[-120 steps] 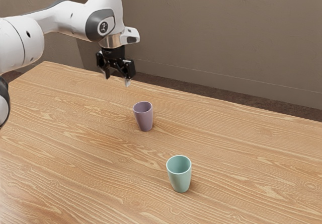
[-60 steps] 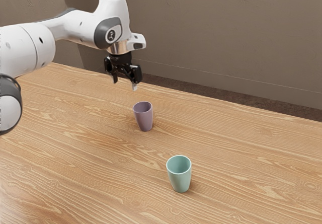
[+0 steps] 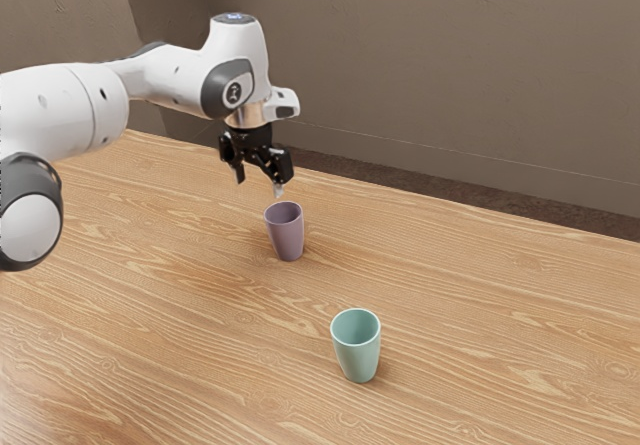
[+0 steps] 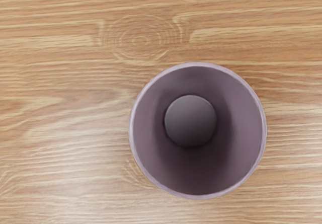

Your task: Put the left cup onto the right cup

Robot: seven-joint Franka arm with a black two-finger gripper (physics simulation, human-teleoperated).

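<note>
With the hand (image 3: 260,182) spread just above the purple cup (image 3: 285,230), lower it straight, straddling one wall, before pinching.

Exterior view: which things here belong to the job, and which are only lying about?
Belong to the job: purple cup, teal cup, gripper open above the purple cup.
Only surroundings: wooden table bearing both cups, grey wall behind.
</note>
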